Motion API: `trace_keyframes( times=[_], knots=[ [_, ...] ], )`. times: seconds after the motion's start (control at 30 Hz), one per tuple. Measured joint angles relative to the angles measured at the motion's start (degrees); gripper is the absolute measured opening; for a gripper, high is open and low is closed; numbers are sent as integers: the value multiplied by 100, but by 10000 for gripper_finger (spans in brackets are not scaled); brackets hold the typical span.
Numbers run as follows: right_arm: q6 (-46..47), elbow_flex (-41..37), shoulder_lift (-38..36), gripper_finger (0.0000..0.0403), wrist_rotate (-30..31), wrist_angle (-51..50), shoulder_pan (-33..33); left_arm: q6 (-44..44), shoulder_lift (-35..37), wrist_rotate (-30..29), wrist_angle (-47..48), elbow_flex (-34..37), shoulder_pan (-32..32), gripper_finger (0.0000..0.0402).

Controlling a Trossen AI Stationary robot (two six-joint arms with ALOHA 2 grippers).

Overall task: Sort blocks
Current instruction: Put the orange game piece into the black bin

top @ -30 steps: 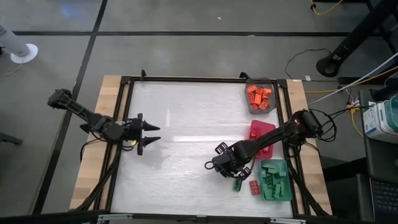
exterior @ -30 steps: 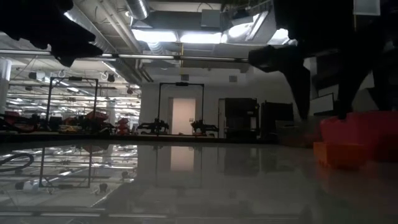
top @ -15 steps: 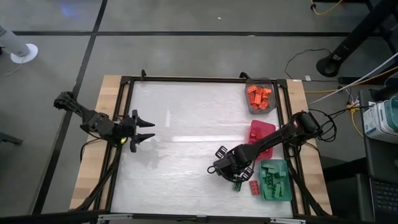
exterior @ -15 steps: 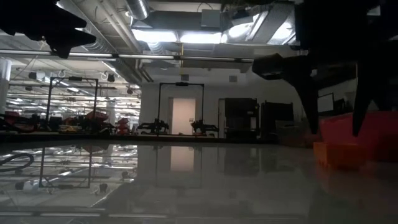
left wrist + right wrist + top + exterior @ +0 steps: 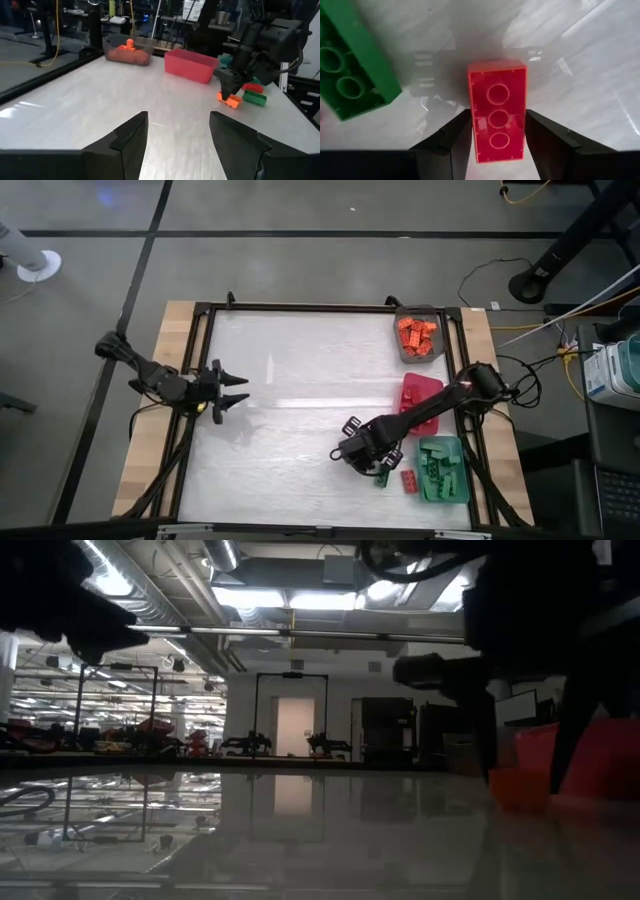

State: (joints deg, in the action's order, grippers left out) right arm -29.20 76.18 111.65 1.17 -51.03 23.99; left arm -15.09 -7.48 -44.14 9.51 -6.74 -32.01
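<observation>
Lowered since before, right end effector (image 5: 497, 145) straddles an orange block (image 5: 497, 111), jaws apart; left end effector (image 5: 240, 391) open.

The table top (image 5: 300, 380) looks smooth and glossy — it mirrors the ceiling lights. Its side boards (image 5: 170, 340) are pale wood. The blocks (image 5: 497, 117) are shiny plastic — hollow-backed.

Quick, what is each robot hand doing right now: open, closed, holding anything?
Left hand: open, holding nothing.
Right hand: fingers either side of a small orange-red studded plastic brick; whether they grip it cannot be told.
</observation>
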Motion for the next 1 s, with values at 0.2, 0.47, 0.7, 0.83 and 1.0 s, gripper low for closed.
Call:
trace_keyframes(
  times=[0.2,0.47,0.7,0.83,1.0],
  knots=[
    [46,23,254,177,-35,-8,-2,-122,294,0,-64,238,0,200],
    [367,252,314,137,-29,-299,-9,814,314,2,-665,253,-11,200],
    [730,996,317,137,360,-1507,-28,896,276,13,-1337,616,1,200],
    [1271,1559,314,137,788,-2398,-208,1144,209,2,-1482,618,123,200],
    [1612,2230,310,137,1112,-3280,-643,1645,213,0,-1627,618,428,200]
  ],
)
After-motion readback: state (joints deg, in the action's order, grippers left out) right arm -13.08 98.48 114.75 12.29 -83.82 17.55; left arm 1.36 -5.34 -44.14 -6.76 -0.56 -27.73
